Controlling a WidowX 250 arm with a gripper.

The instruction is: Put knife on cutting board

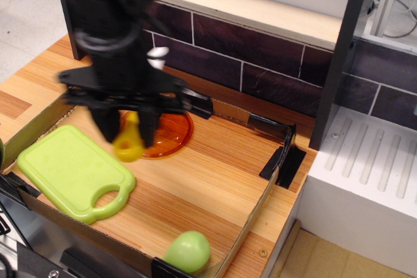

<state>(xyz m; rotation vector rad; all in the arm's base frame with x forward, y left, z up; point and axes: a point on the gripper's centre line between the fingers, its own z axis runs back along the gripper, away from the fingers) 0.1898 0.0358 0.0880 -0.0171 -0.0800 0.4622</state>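
Observation:
My gripper (128,131) is shut on the knife (129,142) and holds it in the air. The yellow handle hangs down between the fingers, and the white blade tip (157,51) sticks up behind the arm. The gripper is blurred. It hangs just right of the light green cutting board (70,170), which lies flat at the left of the cardboard tray (251,216). The handle end is above the board's right edge.
A round orange lid (169,136) lies behind the gripper. A green egg-shaped lump (187,250) sits at the tray's front edge. A dark tiled wall (260,63) runs along the back. A white rack (365,174) and a dark post (339,56) stand at the right.

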